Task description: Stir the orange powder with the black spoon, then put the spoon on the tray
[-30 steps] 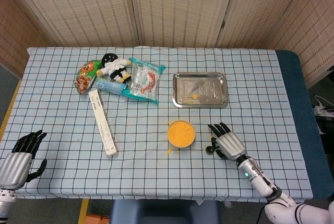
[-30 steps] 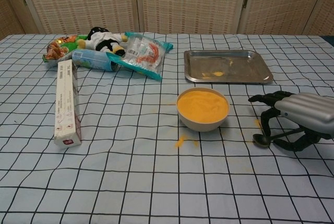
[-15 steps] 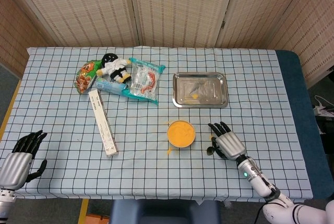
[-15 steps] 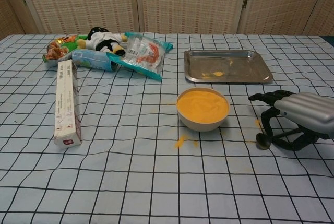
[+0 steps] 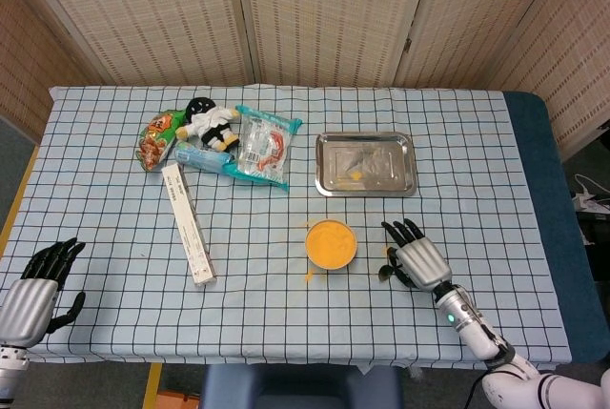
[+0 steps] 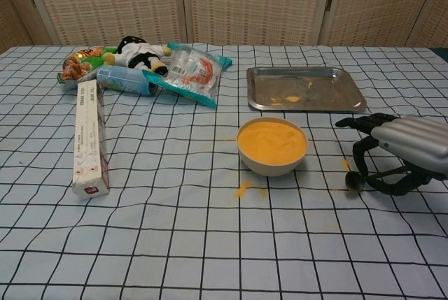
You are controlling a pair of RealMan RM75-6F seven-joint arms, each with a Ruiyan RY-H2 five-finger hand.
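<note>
A white bowl (image 5: pixel 331 243) (image 6: pixel 271 146) filled with orange powder sits at the table's middle. Just right of it, my right hand (image 5: pixel 419 261) (image 6: pixel 404 152) holds the black spoon (image 5: pixel 387 273) (image 6: pixel 353 181) by its handle, between thumb and fingers. The spoon's head points left toward the bowl, low over the cloth. The steel tray (image 5: pixel 386 166) (image 6: pixel 329 90) lies behind the bowl with a speck of orange on it. My left hand (image 5: pixel 36 290) hovers above the table's front left corner, fingers apart and holding nothing.
Spilled orange powder (image 6: pixel 242 189) dots the cloth in front of the bowl. A long white box (image 5: pixel 188 223) (image 6: pixel 89 138) lies to the left. Snack packets and a plush toy (image 5: pixel 212 121) (image 6: pixel 143 54) crowd the back left.
My right hand has shifted slightly up with the spoon, and the spoon's head is still beside the bowl. The left hand has not moved.
</note>
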